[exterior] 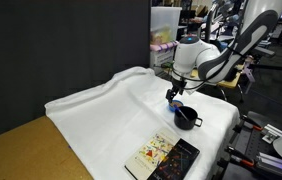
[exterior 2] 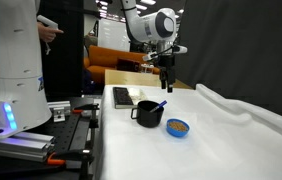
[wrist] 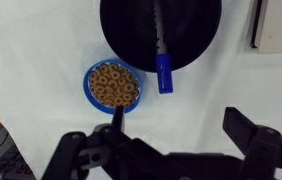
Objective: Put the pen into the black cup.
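The black cup [wrist: 131, 35] is at the top of the wrist view. The pen [wrist: 162, 60] lies in it, grey shaft inside and blue end sticking out over the near rim. In both exterior views the cup [exterior: 187, 118] [exterior 2: 147, 114] stands on the white cloth, and the pen [exterior 2: 161, 103] leans out of it. My gripper [wrist: 181, 125] is open and empty above the cloth, just beside the cup. It hangs beside the cup in both exterior views [exterior: 174, 92] [exterior 2: 165, 78].
A flat blue dish [wrist: 113, 86] [exterior 2: 178, 127] of brown cereal rings sits next to the cup. A book with a colourful cover [exterior: 156, 153] and a black slab [exterior: 178, 158] lie near the table edge. The white cloth [exterior: 111, 105] is rumpled at its far side.
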You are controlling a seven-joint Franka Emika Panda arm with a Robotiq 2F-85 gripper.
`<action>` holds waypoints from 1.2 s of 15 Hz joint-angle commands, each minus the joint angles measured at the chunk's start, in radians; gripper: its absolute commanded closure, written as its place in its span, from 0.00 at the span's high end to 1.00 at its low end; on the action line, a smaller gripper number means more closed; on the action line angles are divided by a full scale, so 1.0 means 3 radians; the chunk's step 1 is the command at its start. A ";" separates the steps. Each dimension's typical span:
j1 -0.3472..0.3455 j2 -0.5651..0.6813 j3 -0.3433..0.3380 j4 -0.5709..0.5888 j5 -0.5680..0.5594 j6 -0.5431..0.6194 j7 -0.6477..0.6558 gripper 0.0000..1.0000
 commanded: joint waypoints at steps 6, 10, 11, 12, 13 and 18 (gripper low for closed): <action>-0.0049 -0.0301 0.0123 -0.0042 -0.0120 -0.0121 0.0072 1.00; -0.0087 -0.0403 0.0258 -0.0058 0.0039 -0.0156 -0.0050 1.00; -0.0102 -0.0325 0.0254 -0.0011 -0.0031 -0.0073 0.0003 1.00; -0.0103 -0.0338 0.0276 -0.0014 -0.0018 -0.0089 -0.0001 1.00; -0.0104 -0.0340 0.0284 -0.0017 -0.0014 -0.0099 -0.0001 1.00; -0.0114 -0.0340 0.0283 -0.0021 -0.0013 -0.0107 -0.0002 1.00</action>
